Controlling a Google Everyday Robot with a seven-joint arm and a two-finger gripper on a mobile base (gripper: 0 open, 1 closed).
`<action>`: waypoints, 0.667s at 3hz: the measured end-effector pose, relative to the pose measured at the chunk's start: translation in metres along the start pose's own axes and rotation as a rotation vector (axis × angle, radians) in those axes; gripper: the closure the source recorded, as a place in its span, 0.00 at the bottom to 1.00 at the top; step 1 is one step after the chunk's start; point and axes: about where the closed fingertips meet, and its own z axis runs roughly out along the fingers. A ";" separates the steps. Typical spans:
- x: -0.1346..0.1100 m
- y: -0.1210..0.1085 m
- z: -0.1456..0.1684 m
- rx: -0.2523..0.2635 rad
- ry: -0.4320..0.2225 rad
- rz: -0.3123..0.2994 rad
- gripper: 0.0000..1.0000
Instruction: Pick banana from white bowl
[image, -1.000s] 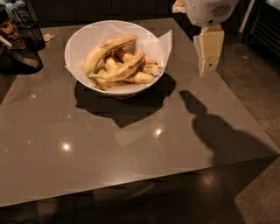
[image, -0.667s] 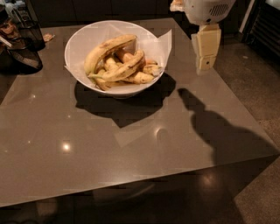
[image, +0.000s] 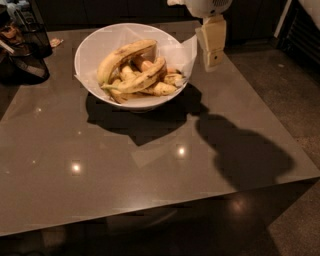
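The white bowl (image: 90, 55), lined with white paper, stands on the grey table toward the back. Several bananas lie in it. The banana (image: 139, 80) is gently curved with brown streaks and lies across the middle of the pile, its greenish stem pointing left. A longer arched banana (image: 122, 56) lies behind it, with short stubby ones underneath. My gripper (image: 213, 59) hangs fingers-down just right of the bowl's right rim, beside the raised paper corner and above the table. It holds nothing.
Dark objects, among them a wire basket (image: 22, 45), stand at the table's back left corner. The table's right edge (image: 272, 107) borders a speckled floor. My arm's shadow (image: 240, 150) falls on the table's right side.
My gripper has moved left toward the bowl's right rim and slightly farther back. The bowl and bananas have not moved.
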 end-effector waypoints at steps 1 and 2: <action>-0.015 -0.020 0.009 -0.002 -0.028 -0.055 0.00; -0.025 -0.031 0.022 -0.020 -0.052 -0.087 0.00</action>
